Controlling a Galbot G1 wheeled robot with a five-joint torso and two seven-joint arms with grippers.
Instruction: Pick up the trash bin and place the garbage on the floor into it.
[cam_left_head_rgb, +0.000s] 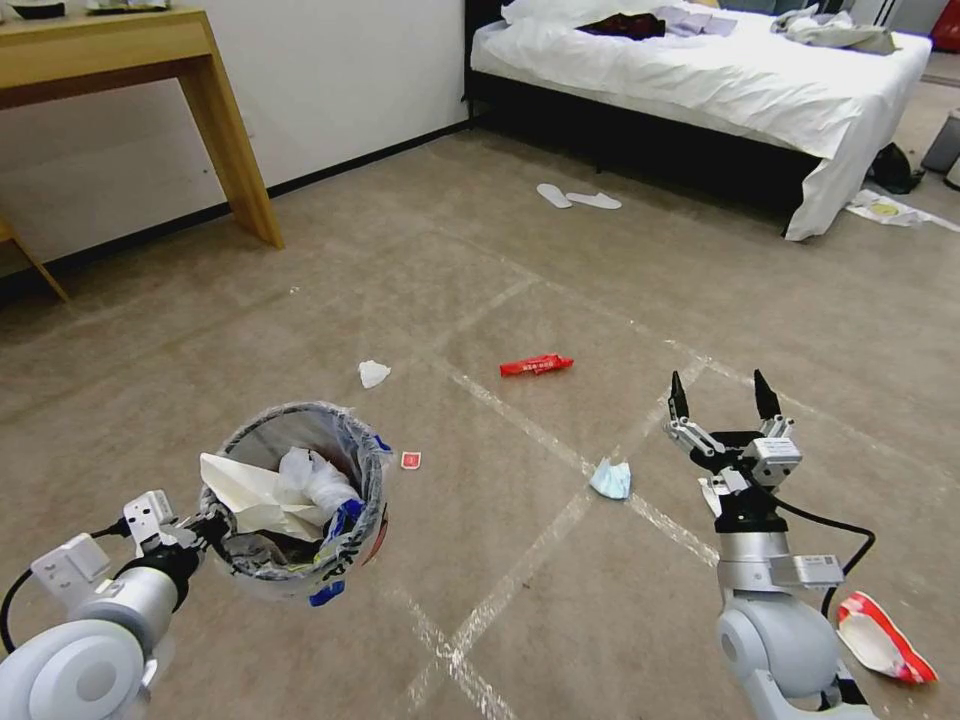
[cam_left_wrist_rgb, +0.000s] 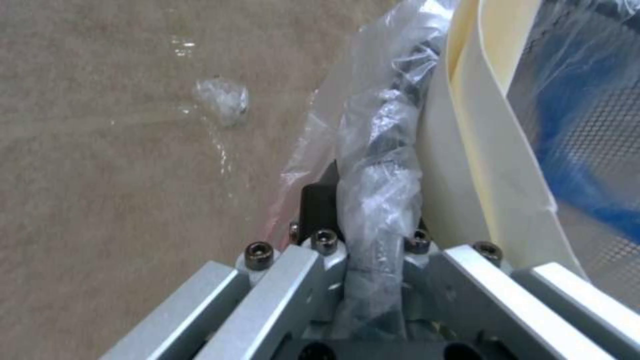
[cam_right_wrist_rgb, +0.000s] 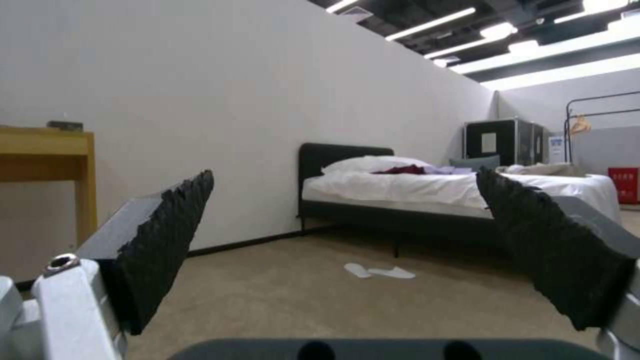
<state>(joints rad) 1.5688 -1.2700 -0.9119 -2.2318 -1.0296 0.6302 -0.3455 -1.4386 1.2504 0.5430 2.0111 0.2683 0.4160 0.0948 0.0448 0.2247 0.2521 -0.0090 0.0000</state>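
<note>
The trash bin (cam_left_head_rgb: 300, 500), dark mesh with a clear blue-marked liner, hangs at lower left, holding white papers. My left gripper (cam_left_head_rgb: 205, 528) is shut on the trash bin's rim; the left wrist view shows the bagged rim (cam_left_wrist_rgb: 377, 200) pinched between its jaws. Garbage lies on the floor (cam_left_head_rgb: 560, 300): a red wrapper (cam_left_head_rgb: 536, 365), a pale blue face mask (cam_left_head_rgb: 611, 480), a white tissue (cam_left_head_rgb: 373, 373), a small red scrap (cam_left_head_rgb: 410, 460) and a red-and-white wrapper (cam_left_head_rgb: 885, 636) at lower right. My right gripper (cam_left_head_rgb: 722, 394) stands open and empty, fingers pointing forward, right of the mask.
A wooden table (cam_left_head_rgb: 150, 60) stands at the back left by the wall. A bed (cam_left_head_rgb: 700, 70) with white sheets fills the back right, white slippers (cam_left_head_rgb: 578, 198) in front of it. A clear plastic scrap (cam_left_wrist_rgb: 222, 100) lies on the carpet. Tape lines (cam_left_head_rgb: 520, 410) cross the floor.
</note>
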